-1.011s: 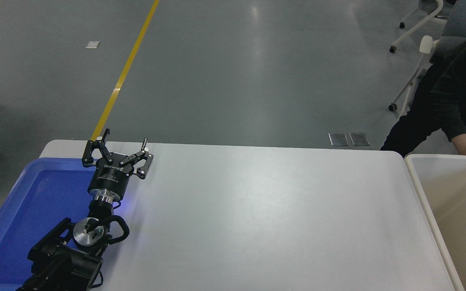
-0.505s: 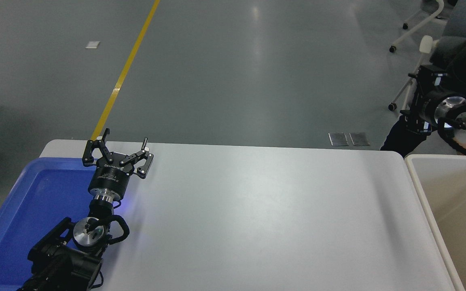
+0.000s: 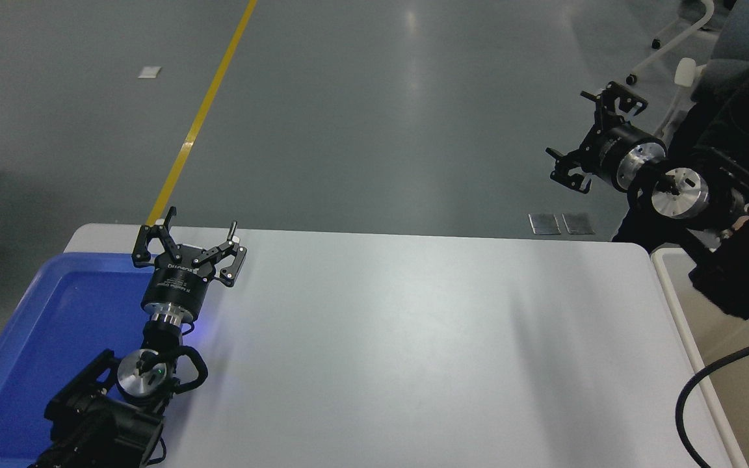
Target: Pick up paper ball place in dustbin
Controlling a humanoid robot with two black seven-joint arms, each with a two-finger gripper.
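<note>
No paper ball shows in this view; it is hidden or out of view. The cream dustbin [image 3: 673, 286] stands at the table's right end, largely covered by my right arm. My right gripper [image 3: 588, 136] is open and empty, raised high beyond the table's far right corner, pointing left and away. My left gripper [image 3: 187, 242] is open and empty, parked at the lower left over the inner edge of the blue tray.
A flat blue tray [image 3: 36, 325] lies at the table's left end. A person in dark clothes [image 3: 745, 110] is at the far right behind my right arm. Office chairs [image 3: 680, 45] stand on the grey floor beyond.
My right arm has swung in from the right edge, rising up and left, so its gripper is now in view. The person's hand that was at the dustbin's rim is gone from sight.
</note>
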